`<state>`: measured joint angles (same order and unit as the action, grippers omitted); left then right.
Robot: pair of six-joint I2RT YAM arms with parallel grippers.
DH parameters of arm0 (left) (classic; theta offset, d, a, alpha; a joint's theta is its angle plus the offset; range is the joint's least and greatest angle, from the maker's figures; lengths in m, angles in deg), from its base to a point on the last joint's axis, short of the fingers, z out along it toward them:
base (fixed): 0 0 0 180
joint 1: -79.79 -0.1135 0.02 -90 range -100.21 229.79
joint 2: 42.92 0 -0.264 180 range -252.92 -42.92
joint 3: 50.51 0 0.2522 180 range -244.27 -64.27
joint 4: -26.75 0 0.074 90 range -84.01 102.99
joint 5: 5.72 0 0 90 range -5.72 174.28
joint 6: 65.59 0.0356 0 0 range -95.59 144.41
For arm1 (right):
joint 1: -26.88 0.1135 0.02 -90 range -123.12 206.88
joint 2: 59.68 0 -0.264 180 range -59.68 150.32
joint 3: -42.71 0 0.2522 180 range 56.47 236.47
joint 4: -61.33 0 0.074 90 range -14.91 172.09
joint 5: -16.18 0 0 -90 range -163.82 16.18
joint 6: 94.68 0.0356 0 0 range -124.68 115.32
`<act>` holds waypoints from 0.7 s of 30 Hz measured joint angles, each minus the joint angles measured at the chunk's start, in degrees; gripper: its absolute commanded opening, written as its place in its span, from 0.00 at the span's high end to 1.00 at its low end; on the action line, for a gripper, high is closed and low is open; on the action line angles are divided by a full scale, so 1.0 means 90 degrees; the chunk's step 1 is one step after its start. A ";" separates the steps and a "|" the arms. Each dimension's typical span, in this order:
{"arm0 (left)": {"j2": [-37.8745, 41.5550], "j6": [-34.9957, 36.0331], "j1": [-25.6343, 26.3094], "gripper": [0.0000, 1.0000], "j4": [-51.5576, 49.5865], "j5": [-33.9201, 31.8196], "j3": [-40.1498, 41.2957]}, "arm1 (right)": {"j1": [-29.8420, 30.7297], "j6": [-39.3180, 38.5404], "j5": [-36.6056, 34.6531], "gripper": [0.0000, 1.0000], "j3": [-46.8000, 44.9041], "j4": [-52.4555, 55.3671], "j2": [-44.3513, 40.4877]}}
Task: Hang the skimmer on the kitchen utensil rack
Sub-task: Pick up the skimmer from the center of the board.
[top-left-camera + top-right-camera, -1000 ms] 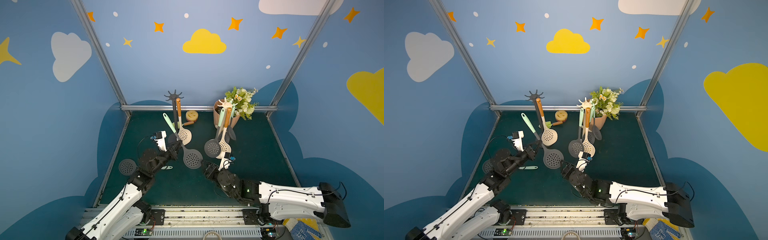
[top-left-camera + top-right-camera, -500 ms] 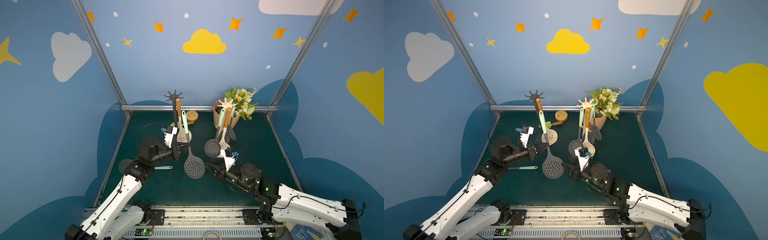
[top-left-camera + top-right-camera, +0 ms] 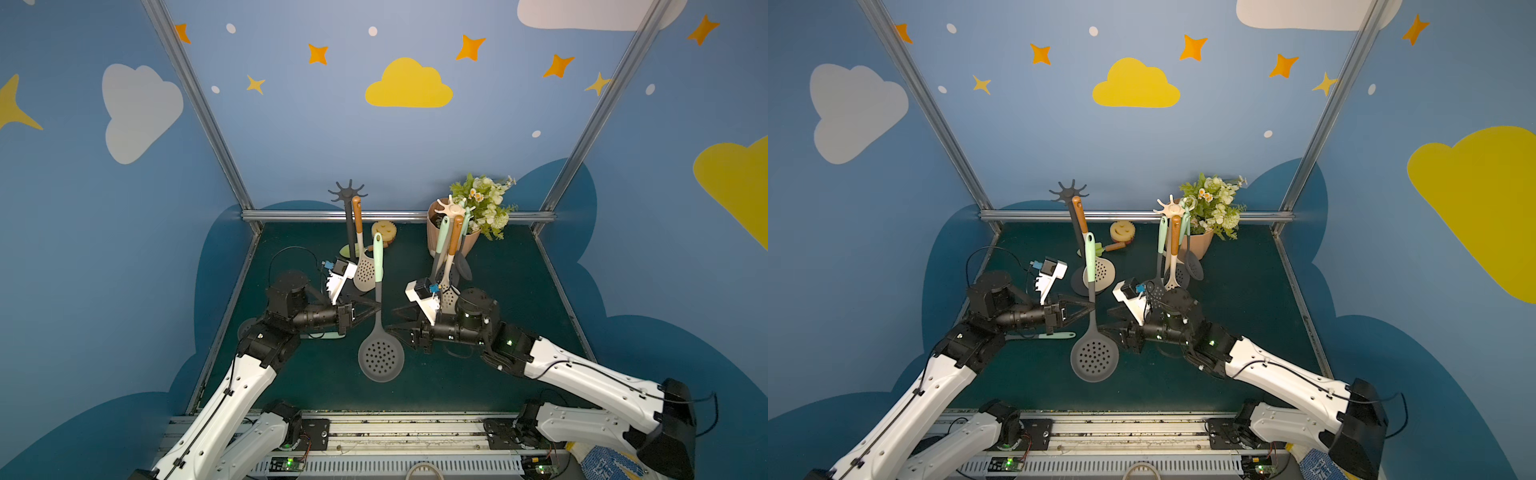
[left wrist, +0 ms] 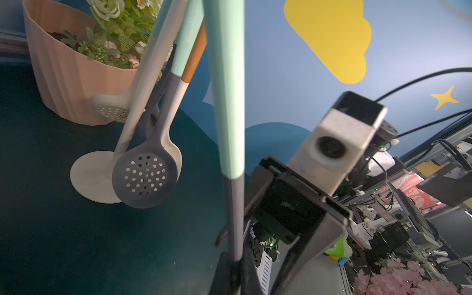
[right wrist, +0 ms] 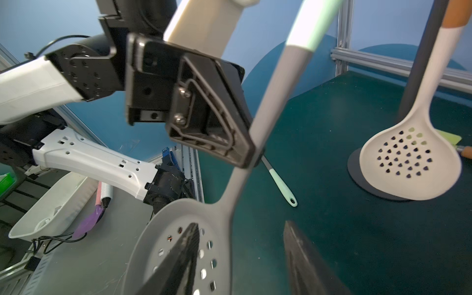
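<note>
Left jaws, clamped shut on the skimmer's [image 3: 380, 357] handle, are swinging it upright toward the rack [image 3: 348, 193], while right jaws are hanging half-open beside it, gripping nothing.

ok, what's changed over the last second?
The left tool, shut on the grey skimmer, swung it from tilted to upright, head hanging down. The right arm reached in toward the centre. The right tool stays open beside the skimmer's neck. Unchanged: the black utensil rack, the cream utensil rack, their hung utensils, and the spare skimmer lying under the left arm.
</note>
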<state>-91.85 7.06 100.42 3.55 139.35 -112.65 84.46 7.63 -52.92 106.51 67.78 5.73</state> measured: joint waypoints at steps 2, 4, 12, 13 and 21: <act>0.0092 -0.0002 0.0000 0.96 0.0066 0.0083 0.0046 | -0.0046 0.0109 0.0194 0.48 0.0017 -0.0117 0.0211; 0.0151 0.0010 0.0000 0.96 0.0117 0.0134 0.0095 | -0.0102 0.0250 0.0413 0.49 0.0039 -0.0289 0.0362; 0.0119 0.0053 -0.0036 0.96 0.0253 0.0158 0.0265 | -0.0223 0.1015 0.0923 0.61 0.0068 -0.1450 0.0702; 0.0119 0.0053 -0.0039 0.96 0.0279 0.0153 0.0279 | -0.0223 0.1105 0.0967 0.64 0.0083 -0.1542 0.0753; 0.0194 0.0075 -0.0126 0.96 0.0464 0.0158 0.0304 | -0.0262 0.1630 0.1411 0.84 0.0199 -0.2074 0.1088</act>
<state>-90.10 7.74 99.28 7.73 140.77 -109.92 82.10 22.30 -40.22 108.31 49.12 15.52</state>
